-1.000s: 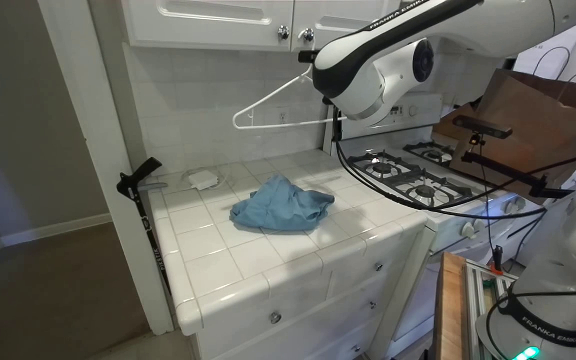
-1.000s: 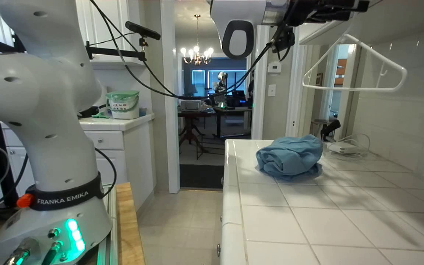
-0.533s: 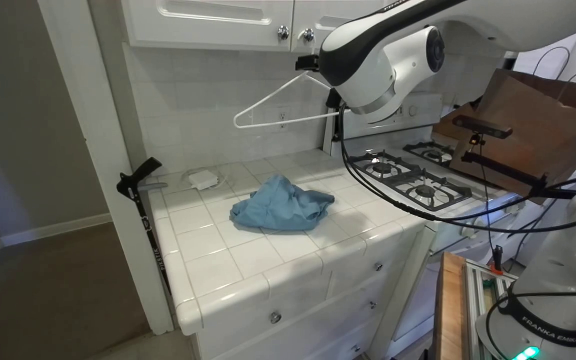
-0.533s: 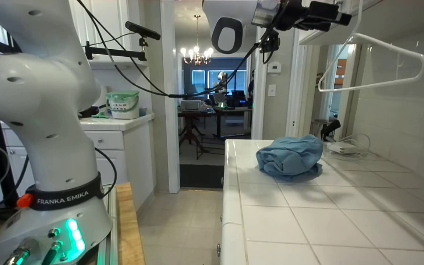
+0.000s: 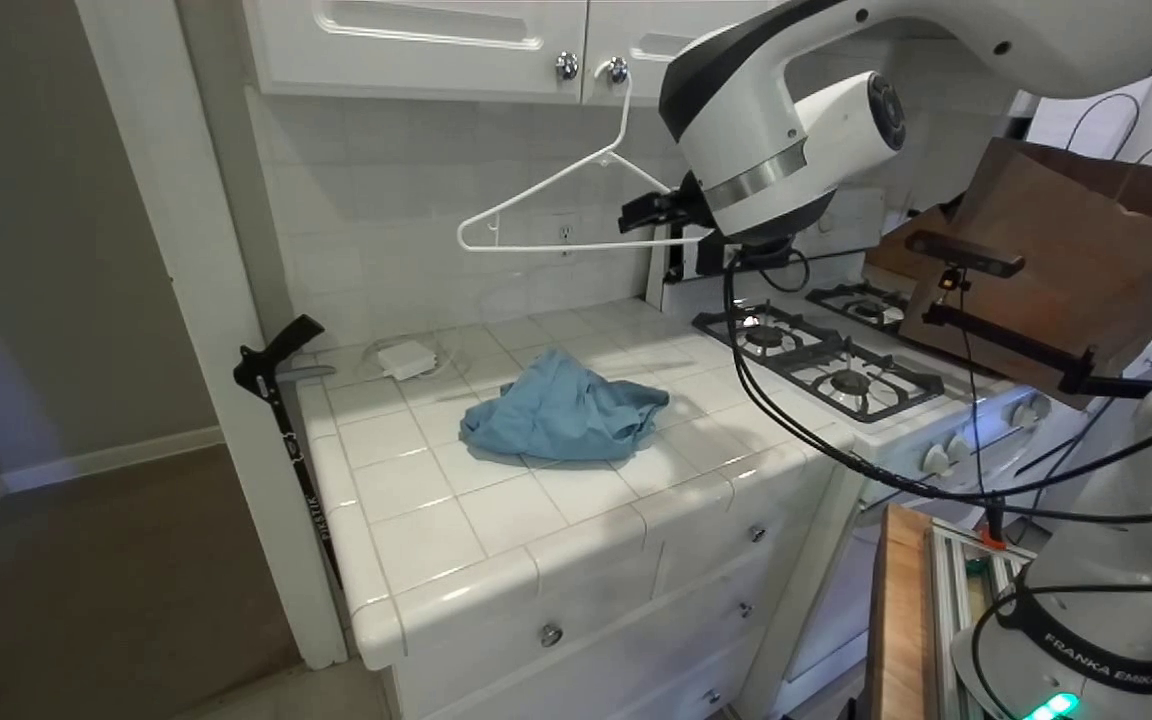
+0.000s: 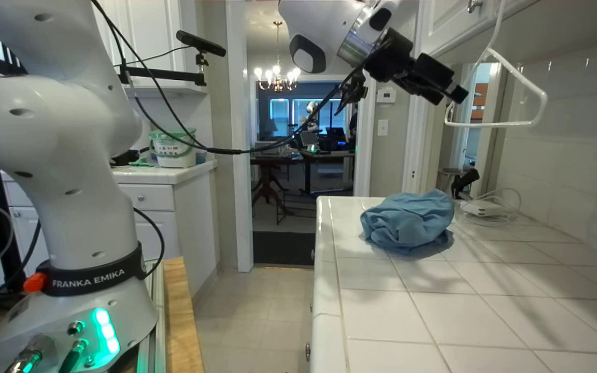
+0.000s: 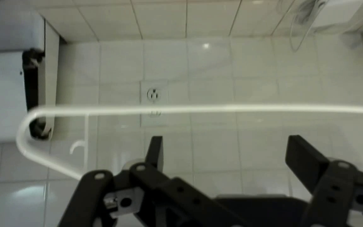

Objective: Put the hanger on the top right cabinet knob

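The thin white hanger point(image 5: 576, 246) hangs from the right cabinet knob point(image 5: 618, 70), its hook curled over the knob. The matching left-door knob point(image 5: 565, 65) is bare. In an exterior view the hanger point(image 6: 495, 124) hangs below the cabinet, its hook's top out of frame. My gripper point(image 5: 626, 218) is below the knob, in front of the hanger's right part; it also shows left of the hanger point(image 6: 459, 93). In the wrist view the gripper point(image 7: 225, 151) has its fingers wide apart with nothing between them. The hanger's bottom bar point(image 7: 200, 108) crosses beyond the fingertips.
A blue cloth point(image 5: 564, 410) lies bunched on the white tiled counter point(image 5: 426, 540). A white adapter point(image 5: 406, 358) with a cable sits near the wall. A gas stove point(image 5: 848, 385) stands right of the counter, with a brown paper bag point(image 5: 1066, 250) beyond it.
My gripper has moved down and back from the hanger's neck, tilting downward. The hanger stays up and has swung, first toward the wall side, then back. The cloth has not moved.
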